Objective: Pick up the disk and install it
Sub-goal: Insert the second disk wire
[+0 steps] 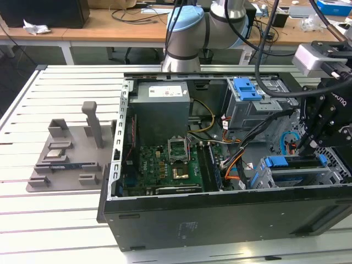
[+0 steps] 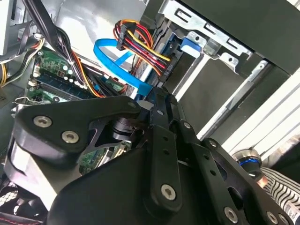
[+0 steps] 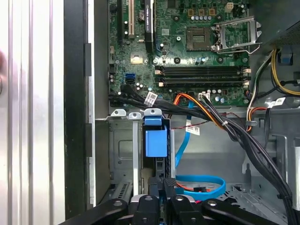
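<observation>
I am hanging my claw (image 1: 303,146) over the drive cage (image 1: 263,179) at the exterior view's right end of the open computer case (image 1: 165,214). That is the bay the disk (image 1: 291,163) belongs in. The disk is sitting in that cage on edge, its blue frame facing up towards me. In the first wrist view the blue end of the disk (image 3: 155,143) is showing between the metal walls of the drive cage (image 3: 121,140), with my claw (image 3: 164,188) right at its near edge.

I am judging that the disk is already down in its slot rather than being carried in the air, since the cage walls are flanking it on both sides. Whether it is fully seated, I cannot tell.

My claw is shut, but I cannot tell whether it is clenched on the disk: its own black linkage is covering the place where it meets the frame. In the second wrist view my claw (image 2: 158,98) is pointing down beside the blue data cable (image 2: 119,65) and the red-and-yellow power lead (image 2: 140,42). I am keeping my arm steep and narrow here, I think, so as to stay clear of those wires.

The black cable bundle (image 3: 234,133) is running past the cage towards the motherboard (image 3: 187,47), close enough to snag
</observation>
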Robot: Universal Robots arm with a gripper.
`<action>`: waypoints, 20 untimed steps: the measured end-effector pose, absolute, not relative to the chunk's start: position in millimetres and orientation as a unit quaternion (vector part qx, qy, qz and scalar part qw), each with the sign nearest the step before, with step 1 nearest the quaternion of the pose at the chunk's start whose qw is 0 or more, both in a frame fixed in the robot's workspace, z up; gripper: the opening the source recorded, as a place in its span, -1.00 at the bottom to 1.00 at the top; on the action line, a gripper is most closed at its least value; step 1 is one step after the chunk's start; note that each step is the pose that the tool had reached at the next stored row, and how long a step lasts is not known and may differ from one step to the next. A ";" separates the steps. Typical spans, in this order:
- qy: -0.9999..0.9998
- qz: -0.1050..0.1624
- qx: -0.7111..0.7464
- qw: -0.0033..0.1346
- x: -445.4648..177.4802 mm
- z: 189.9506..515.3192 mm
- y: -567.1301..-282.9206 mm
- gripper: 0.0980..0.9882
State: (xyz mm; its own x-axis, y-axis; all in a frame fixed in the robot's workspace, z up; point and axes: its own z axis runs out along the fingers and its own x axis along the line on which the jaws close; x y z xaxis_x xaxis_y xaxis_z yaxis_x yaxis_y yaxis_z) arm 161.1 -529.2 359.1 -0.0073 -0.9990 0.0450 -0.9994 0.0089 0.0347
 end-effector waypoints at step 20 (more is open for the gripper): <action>-0.703 0.004 0.711 0.028 161.0 349.3 -526.3 -0.86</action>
